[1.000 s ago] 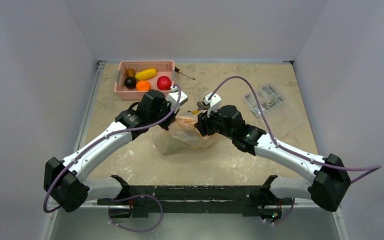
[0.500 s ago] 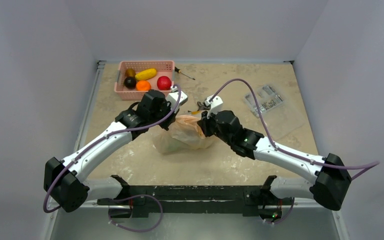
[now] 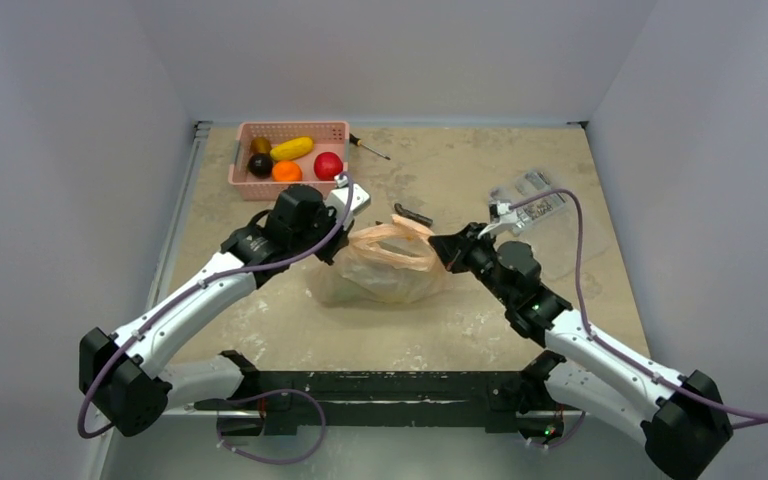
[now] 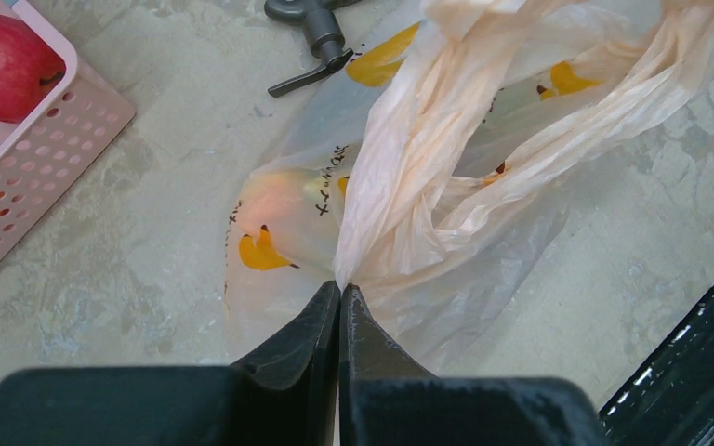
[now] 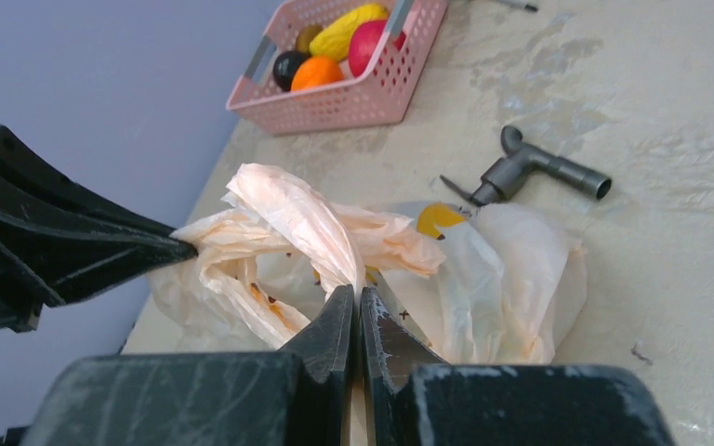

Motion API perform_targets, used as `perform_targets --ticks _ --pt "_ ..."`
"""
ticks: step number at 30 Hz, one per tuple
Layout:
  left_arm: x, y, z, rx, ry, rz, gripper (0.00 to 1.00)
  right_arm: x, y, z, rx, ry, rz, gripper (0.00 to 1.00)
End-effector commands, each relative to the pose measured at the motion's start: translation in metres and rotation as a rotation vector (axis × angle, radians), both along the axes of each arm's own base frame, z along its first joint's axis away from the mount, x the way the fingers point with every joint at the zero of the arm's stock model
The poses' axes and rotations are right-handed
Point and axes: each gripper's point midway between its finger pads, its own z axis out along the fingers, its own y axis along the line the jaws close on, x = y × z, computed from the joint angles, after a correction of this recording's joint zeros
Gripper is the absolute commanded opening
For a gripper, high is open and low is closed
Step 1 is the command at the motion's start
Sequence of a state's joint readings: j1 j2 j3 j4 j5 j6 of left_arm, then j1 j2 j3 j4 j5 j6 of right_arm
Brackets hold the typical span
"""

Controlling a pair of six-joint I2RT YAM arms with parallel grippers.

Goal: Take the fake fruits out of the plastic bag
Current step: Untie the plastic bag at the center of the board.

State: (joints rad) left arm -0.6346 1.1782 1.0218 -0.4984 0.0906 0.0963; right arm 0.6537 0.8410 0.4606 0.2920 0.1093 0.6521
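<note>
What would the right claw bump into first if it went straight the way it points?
The plastic bag. The right claw is shut on its bunched handle, so more crinkly bag lies right ahead of its tips. What lies beyond is hard to judge.

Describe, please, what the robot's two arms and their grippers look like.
Both the left arm and right arm have white links, black joint housings and a loose lilac cable. The left gripper and right gripper are matte black, tapering to thin tips.

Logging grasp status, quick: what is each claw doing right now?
Left claw: closed, pinching the plastic bag.
Right claw: closed, pinching the plastic bag too.
</note>
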Motion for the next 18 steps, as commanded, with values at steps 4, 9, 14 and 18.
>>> perform_targets --ticks 4,9,14,18 --pt "-0.014 -0.017 0.02 -0.132 -0.002 -0.077 0.06 -0.003 0.028 0.008 -0.009 0.024 0.137 0.0" --pt "-0.016 -0.021 0.027 -0.177 -0.008 -0.079 0.55 -0.001 0.031 0.013 -0.027 0.017 0.151 0.0" --pt "-0.017 -0.042 0.04 -0.277 0.031 -0.117 0.76 -0.002 0.034 0.023 -0.023 0.002 0.17 0.0" --pt "-0.008 -0.066 0.046 -0.247 0.098 -0.126 0.85 -0.004 0.037 0.026 -0.035 -0.006 0.194 0.0"
